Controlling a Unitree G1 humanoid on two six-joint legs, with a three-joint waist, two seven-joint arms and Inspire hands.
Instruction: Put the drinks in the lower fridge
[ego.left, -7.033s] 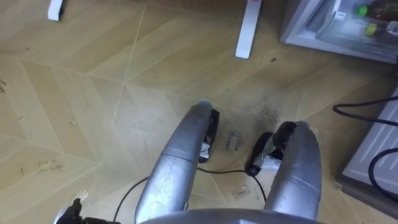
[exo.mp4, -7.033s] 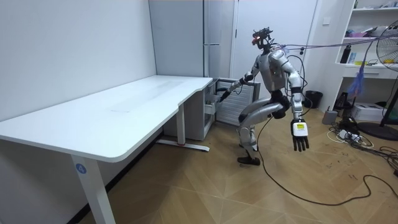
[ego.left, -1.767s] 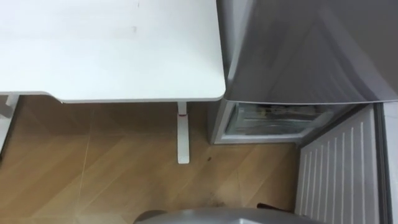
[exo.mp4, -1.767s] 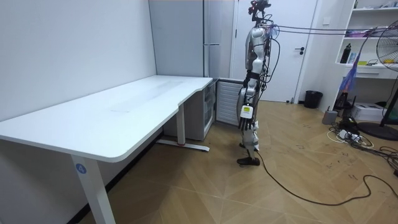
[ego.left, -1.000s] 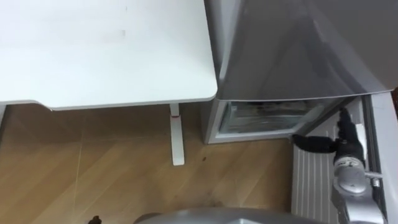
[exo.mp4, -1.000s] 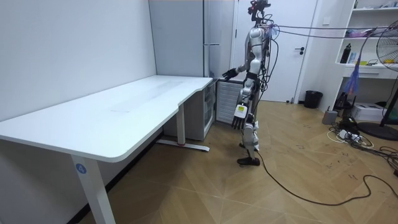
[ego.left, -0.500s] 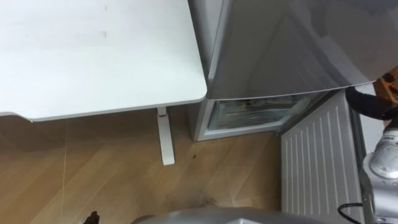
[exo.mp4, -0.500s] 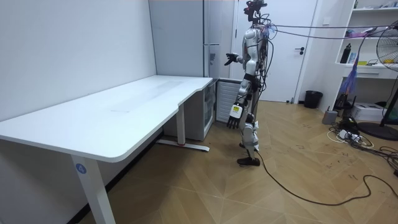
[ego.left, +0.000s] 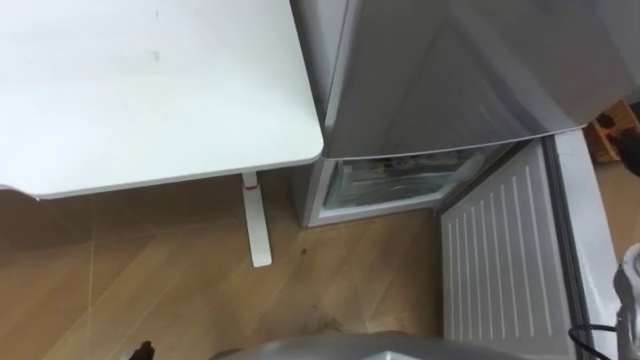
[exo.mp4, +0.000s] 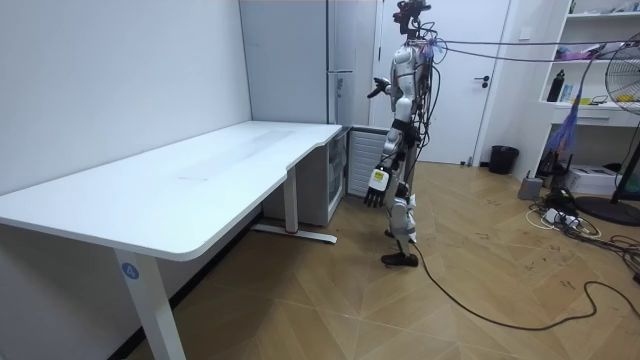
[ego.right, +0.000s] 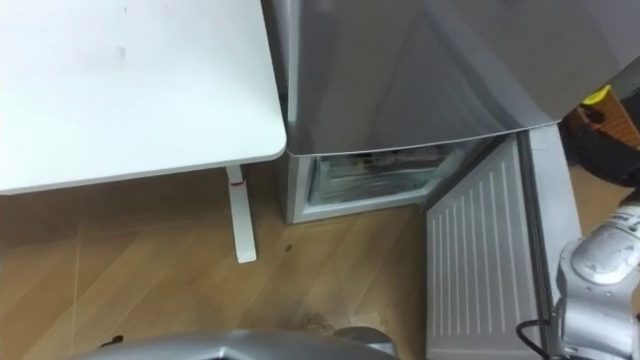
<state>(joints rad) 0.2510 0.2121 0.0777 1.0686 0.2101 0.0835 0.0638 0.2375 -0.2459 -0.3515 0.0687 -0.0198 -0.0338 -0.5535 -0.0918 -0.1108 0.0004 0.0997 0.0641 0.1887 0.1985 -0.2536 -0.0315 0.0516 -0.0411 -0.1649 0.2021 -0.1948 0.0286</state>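
The white desk (exo.mp4: 180, 190) runs along the wall closest to me. The robot stands upright past its far end, right beside the grey fridge (ego.left: 450, 70). Its left hand (exo.mp4: 374, 190) hangs at its side, loose and holding nothing. Its right hand (ego.right: 608, 145) is held up at about chest height toward the fridge. There is a small yellow spot (ego.right: 597, 94) just above that hand, but I cannot tell whether the hand grips anything or whether the spot belongs to a drink.

Down by the floor the lower door (ego.left: 490, 250) stands swung open, its ribbed white inside showing. Behind it the lower compartment (ego.left: 395, 180) is open too. Some dim shapes lie inside it. They may well be the drinks, though they are too blurred for me to say so.

I would expect bottles or cans: stiff, smooth-sided, fairly heavy when full, and perhaps slippery if cold and damp. To my mind the safest hold is a full wrap round the middle of the body, thumb opposite the fingers, rather than a pinch at the cap. A thin can or soft bottle could dent under a hard squeeze. The compartment sits low, so a deep bend looks necessary to reach it.
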